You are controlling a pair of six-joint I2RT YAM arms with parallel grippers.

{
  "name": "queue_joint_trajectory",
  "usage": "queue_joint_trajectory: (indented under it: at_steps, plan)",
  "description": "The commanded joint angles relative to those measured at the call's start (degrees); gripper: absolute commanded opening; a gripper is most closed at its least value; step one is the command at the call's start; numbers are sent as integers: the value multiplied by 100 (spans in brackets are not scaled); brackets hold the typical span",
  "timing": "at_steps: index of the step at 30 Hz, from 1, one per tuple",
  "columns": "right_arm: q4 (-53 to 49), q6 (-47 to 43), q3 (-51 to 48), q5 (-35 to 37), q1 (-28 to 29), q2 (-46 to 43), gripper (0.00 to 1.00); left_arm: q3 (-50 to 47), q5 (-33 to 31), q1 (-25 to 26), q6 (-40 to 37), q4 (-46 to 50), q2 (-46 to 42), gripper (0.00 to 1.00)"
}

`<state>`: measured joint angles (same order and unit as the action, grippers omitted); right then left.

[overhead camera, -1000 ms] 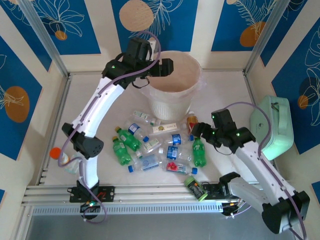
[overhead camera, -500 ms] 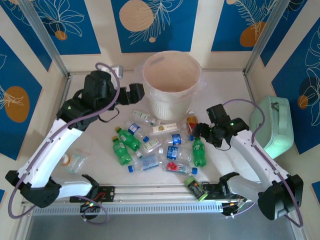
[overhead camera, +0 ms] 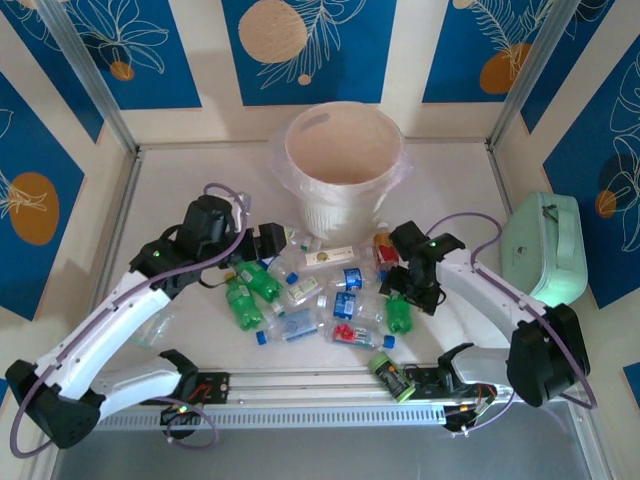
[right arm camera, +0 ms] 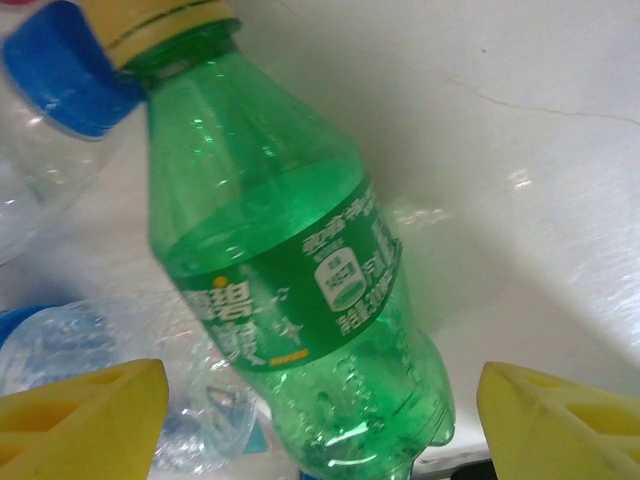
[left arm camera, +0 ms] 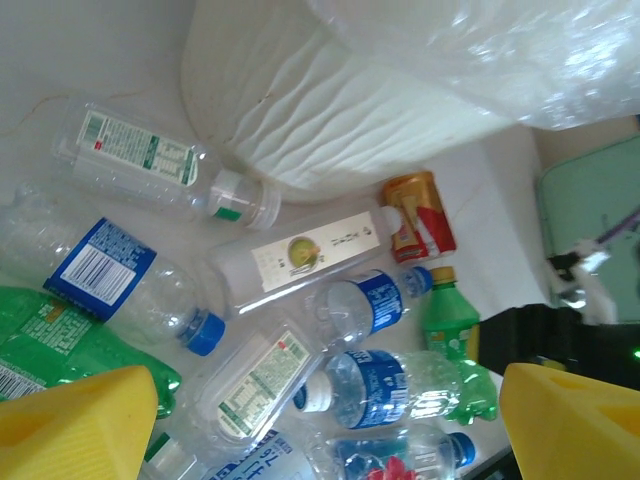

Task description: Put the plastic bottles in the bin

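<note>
Right gripper (right arm camera: 320,430) has its jaws wide open either side of a green bottle (right arm camera: 290,290), not pinching it; left gripper (left arm camera: 320,430) hangs open over the 10 o'clock end of the bottle pile (overhead camera: 310,295). Wrist cam gives that bottle's yellow cap (right arm camera: 165,15), which overhead the gripper covers. Bare table (right arm camera: 480,150) at its 3 o'clock, blue cap (right arm camera: 60,70) crowding at 10, bin (overhead camera: 345,215) at the pile's 12.

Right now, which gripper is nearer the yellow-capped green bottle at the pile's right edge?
Right. The right gripper hangs open directly over the green bottle, a finger on each side. The left gripper is over the clear bottles at the opposite, left side, near the bin.
</note>
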<state>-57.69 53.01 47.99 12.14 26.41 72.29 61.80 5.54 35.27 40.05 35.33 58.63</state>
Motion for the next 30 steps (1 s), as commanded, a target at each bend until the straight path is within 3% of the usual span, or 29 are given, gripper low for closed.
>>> queue_joint_trajectory:
  at_steps: [1, 19, 30]
  plan:
    - [-216, 201, 169, 171, 30, 293, 81, -186, 147, -38, -4, -149, -197, 88]
    - [430, -247, 180, 70, -625, 1171, 80, -933, 175, -37, 325, -188, -661, 88]
    - [592, -377, 254, 34, -804, 1657, 68, -1257, 308, -38, 591, -520, -518, 87]
